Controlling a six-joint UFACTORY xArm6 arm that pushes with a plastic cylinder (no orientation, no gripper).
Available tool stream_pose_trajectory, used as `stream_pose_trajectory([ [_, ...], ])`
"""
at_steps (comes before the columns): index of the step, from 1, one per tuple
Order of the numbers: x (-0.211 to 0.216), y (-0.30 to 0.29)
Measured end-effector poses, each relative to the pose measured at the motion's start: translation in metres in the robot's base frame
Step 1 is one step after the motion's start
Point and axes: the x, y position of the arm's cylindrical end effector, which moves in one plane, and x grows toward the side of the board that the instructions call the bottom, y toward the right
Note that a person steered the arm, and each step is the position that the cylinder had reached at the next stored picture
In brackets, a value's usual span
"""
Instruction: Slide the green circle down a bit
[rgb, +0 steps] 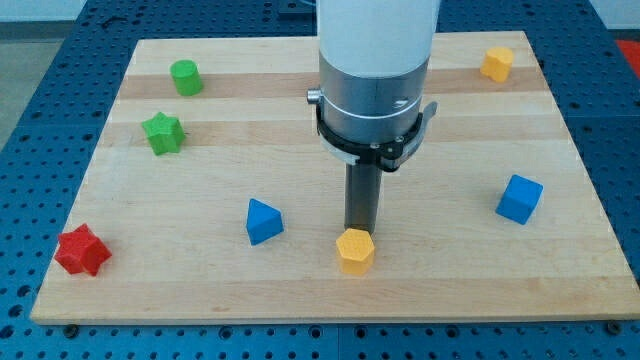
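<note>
The green circle (185, 77) stands near the board's top left corner. A green star (163, 133) lies just below it. My tip (358, 231) is at the board's lower middle, just behind and touching or almost touching a yellow hexagon block (355, 251). The tip is far to the right of and below the green circle. The arm's white and grey body (375, 70) hides the board's top middle.
A blue triangular block (263, 221) lies left of my tip. A red star (82, 250) sits at the lower left corner. A blue cube (519, 199) is at the right. A second yellow block (496, 63) is at the top right. The wooden board (560, 290) lies on a blue perforated table.
</note>
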Motion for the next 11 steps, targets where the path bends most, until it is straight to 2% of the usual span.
stream_pose_trajectory([
  [1,-0.030,-0.003],
  [2,-0.091,-0.014],
  [6,-0.277,-0.121],
  [7,-0.294,-0.155],
  [8,-0.292,-0.202],
  [10,-0.260,-0.248],
  [11,-0.226,-0.251],
])
